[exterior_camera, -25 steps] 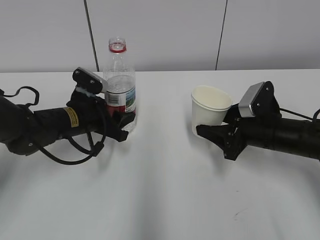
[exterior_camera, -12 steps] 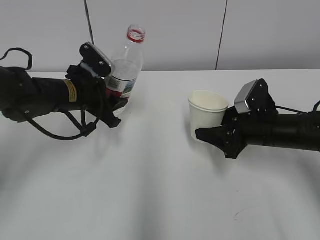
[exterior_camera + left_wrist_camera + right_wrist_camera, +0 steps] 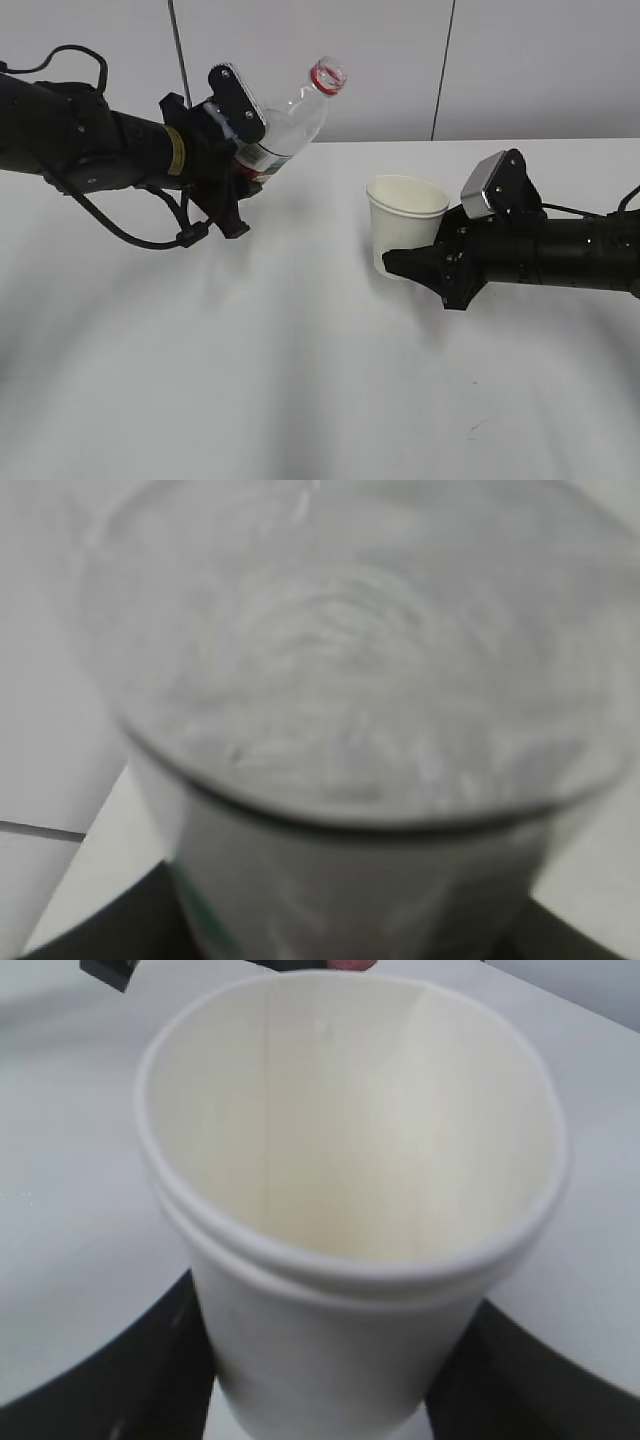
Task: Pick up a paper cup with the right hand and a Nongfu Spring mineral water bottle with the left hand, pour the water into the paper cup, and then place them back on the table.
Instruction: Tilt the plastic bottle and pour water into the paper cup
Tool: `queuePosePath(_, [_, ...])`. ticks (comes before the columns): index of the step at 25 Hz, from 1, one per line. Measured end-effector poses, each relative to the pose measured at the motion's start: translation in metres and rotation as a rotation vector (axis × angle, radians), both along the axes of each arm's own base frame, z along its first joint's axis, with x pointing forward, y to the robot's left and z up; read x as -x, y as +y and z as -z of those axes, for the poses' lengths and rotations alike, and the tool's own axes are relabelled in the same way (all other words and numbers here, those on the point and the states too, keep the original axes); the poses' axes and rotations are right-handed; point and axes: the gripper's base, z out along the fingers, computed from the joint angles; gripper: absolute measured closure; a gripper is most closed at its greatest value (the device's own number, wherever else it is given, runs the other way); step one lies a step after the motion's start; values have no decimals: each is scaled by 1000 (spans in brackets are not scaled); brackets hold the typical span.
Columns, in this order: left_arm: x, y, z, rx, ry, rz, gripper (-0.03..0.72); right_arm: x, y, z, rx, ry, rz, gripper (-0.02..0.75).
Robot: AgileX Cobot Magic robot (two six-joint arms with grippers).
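The left hand [image 3: 240,165] is clenching the Nongfu Spring mineral water bottle [image 3: 290,122] about its labelled lower body, jaws closed on either side of it, and is carrying it clear of the table [image 3: 300,380]; the right hand [image 3: 415,262] is grasping the paper cup [image 3: 405,232] near its base, fingers pressing both flanks, the cup sitting upright with its mouth facing twelve o'clock; whether its base is touching the table cannot be told. The bottle's long axis is running from seven o'clock at the grip to about two o'clock at the uncapped red-ringed neck, so the mouth is pointing toward the cup but lying well apart from it, at roughly ten o'clock from the rim; the right wrist view is showing the cup interior dry; the water [image 3: 350,710] is appearing only as a blur in the left wrist view. Judgement: pouring is turning on bringing the neck over the rim; the left arm is closing that gap.
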Motion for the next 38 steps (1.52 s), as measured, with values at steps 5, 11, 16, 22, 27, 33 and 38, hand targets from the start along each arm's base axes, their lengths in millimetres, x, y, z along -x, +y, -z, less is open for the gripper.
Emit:
queuePosePath(5, [-2, -2, -5, -60, -36, 33, 356, 0, 0, 0, 2, 1, 0, 349])
queuePosePath(11, [-8, -1, -14, -190, -85, 36, 356, -1, 0, 0, 3, -1, 4, 351])
queuePosePath(16, [-6, -9, -16, -295, -134, 106, 356, -10, 0, -8, 8, -40, -7, 351])
queuePosePath(22, [-6, -11, -18, -338, -161, 138, 356, -12, 1, -8, 50, -42, -27, 352])
queuePosePath(27, [-7, -10, -19, -375, -176, 139, 356, -9, 9, -6, 81, -37, -74, 353])
queuePosePath(33, [-6, -17, -25, -446, -223, 169, 356, -13, 16, -11, 61, -26, -83, 353])
queuePosePath(38, [-5, -20, -25, -527, -258, 195, 356, -15, 17, -14, 56, -1, -95, 353])
